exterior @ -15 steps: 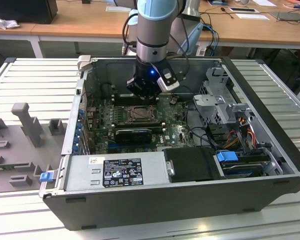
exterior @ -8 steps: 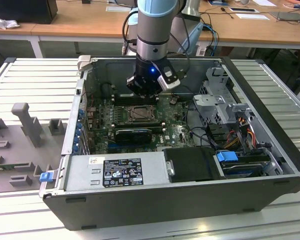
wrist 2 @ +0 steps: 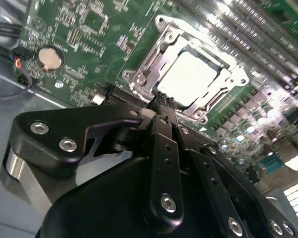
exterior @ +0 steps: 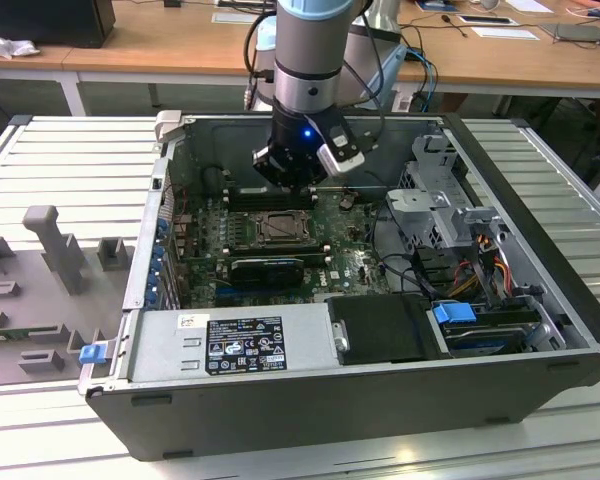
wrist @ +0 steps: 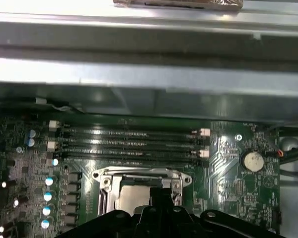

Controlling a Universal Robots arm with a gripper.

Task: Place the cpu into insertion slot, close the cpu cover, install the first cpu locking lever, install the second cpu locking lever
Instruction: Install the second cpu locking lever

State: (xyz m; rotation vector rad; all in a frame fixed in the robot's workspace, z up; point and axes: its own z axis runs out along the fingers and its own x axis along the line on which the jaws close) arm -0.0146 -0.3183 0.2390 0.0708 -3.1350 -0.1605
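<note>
The hand (wrist 2: 161, 101) is hanging just above the insertion slot (exterior: 278, 228), fingers drawn together into a narrow point and holding nothing, its tips sitting at the socket's rim in the second wrist view. That pose suits pressing or hooking a small metal part rather than carrying one. The one cpu (wrist 2: 187, 78) is lying flat in the socket, its pale top showing through the cut-out of the single cpu cover (wrist 2: 154, 62), which is lying down over it, so placement looks done. I cannot tell whether either locking lever is latched. The open computer case (exterior: 540, 300) is resting on the slatted counter (exterior: 70, 150), while four memory slots (wrist: 129, 144) are running beside the socket.
</note>
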